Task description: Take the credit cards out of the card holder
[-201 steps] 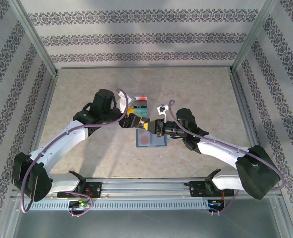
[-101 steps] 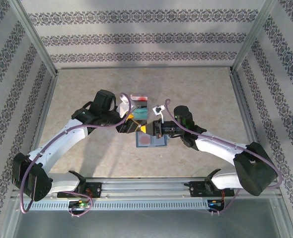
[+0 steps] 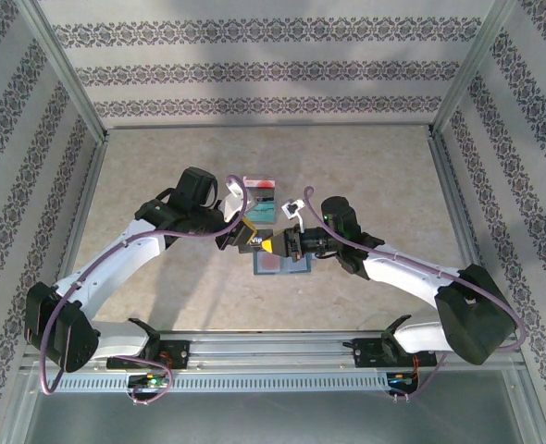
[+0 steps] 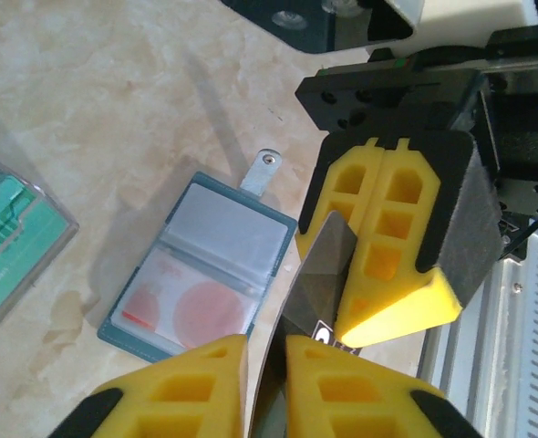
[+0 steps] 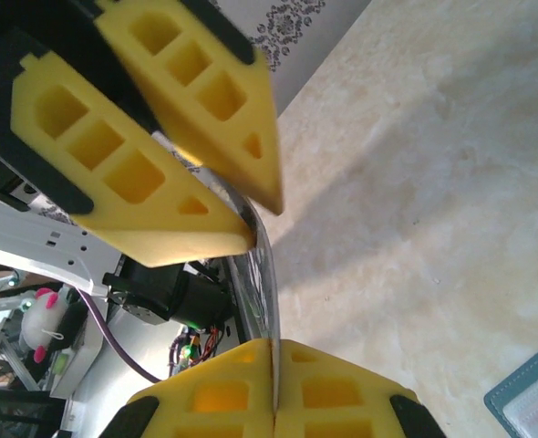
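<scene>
The slate-blue card holder (image 3: 282, 264) lies open on the table (image 3: 375, 176), a red-and-white card (image 4: 191, 310) behind its clear pocket (image 4: 223, 237). Just above it a dark credit card (image 4: 322, 274) stands on edge between both grippers. My right gripper (image 5: 274, 345) is shut on one end of it. My left gripper (image 4: 267, 342) is still closing its jaws on the other end. In the top view the left gripper (image 3: 254, 240) and right gripper (image 3: 287, 245) meet tip to tip.
A teal-green card (image 3: 260, 212) and a red-and-white card (image 3: 259, 188) lie on the table just behind the grippers. The teal one (image 4: 9, 246) sits behind the holder. A metal rail (image 3: 273, 351) runs along the near edge, patterned walls on three sides.
My left gripper has moved right to the dark card and is closing its jaws around it. The right gripper has shifted slightly left, still gripping the card.
</scene>
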Tool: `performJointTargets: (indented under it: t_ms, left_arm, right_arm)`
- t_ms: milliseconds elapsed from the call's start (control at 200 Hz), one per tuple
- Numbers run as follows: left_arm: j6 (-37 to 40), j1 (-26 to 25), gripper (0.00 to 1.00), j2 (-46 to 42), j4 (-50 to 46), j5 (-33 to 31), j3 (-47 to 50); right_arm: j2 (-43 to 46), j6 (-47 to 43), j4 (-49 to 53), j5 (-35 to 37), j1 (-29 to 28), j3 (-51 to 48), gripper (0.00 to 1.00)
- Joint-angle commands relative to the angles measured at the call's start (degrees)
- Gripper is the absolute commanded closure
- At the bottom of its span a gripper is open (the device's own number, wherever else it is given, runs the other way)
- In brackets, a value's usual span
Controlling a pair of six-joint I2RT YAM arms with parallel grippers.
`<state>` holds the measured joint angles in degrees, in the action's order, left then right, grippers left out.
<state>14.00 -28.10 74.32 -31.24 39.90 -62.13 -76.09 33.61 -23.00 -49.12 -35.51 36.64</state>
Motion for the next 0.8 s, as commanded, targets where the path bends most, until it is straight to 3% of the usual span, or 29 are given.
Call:
performJointTargets:
  t_ms: [0, 130, 240, 365, 725, 794]
  left_arm:
    - [1.11, -0.03, 0.9, -0.59, -0.93, 3.08, -0.65]
    - [1.59, -0.03, 0.89, -0.99, -0.51, 3.98, -0.01]
    - [2.87, -0.08, 0.77, -0.29, -2.36, 5.45, -0.5]
    - [4.7, -0.03, 0.76, 0.84, -4.93, 6.41, -1.53]
    - [10.7, -0.11, 0.82, 1.8, -10.94, 8.27, -2.7]
    - [12.08, -0.11, 0.89, 2.06, -11.86, 8.79, -2.75]
  right_arm:
    - [2.03, -2.12, -0.86, 0.4, -0.25, 1.02, 1.0]
    - [3.14, -2.44, -0.73, 1.2, 0.04, 0.65, 1.0]
    - [3.91, -2.58, -0.81, 0.9, 0.02, 0.53, 1.0]
    - [4.53, -2.62, -0.57, 0.04, 0.0, 0.53, 1.0]
    - [4.95, -3.29, -0.12, 0.17, 0.47, 0.18, 1.0]
    - [4.99, -3.45, 0.06, -0.17, 0.7, 0.27, 0.99]
